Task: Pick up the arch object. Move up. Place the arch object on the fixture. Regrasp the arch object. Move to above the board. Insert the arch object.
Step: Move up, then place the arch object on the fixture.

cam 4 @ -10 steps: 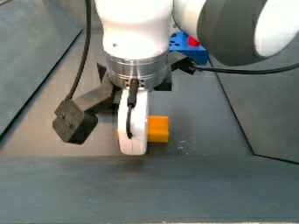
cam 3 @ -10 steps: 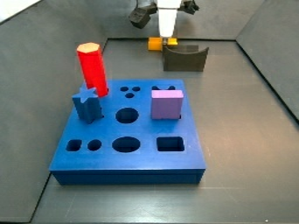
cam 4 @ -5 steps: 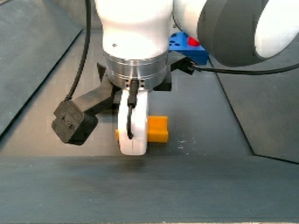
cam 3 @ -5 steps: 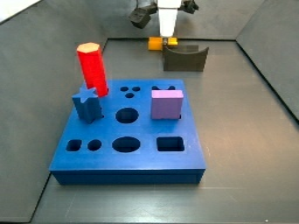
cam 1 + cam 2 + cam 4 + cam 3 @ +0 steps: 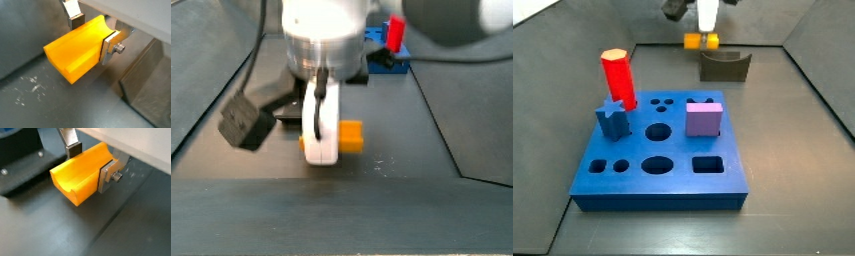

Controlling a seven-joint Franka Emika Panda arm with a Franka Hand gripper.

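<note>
The yellow-orange arch object point(image 5: 75, 49) sits between the fingers of my gripper point(image 5: 93, 32), which is shut on it. Both wrist views show the silver fingers point(image 5: 107, 172) pressed against its two sides, with its curved notch facing the camera. In a side view the arch object point(image 5: 692, 41) hangs above the floor at the back, just left of the dark fixture point(image 5: 723, 66). From the opposite side the arch object point(image 5: 349, 136) shows behind the white body of the gripper point(image 5: 322, 138). The blue board point(image 5: 660, 160) lies in front.
On the board stand a red cylinder point(image 5: 617, 78), a purple cube point(image 5: 704, 118) and a blue star piece point(image 5: 612, 116). Grey walls enclose the floor on the left, right and back. A black camera module point(image 5: 245, 120) hangs beside the gripper.
The gripper has risen with the arch object in it, lifting it off the floor next to the fixture. The pieces on the board have not moved.
</note>
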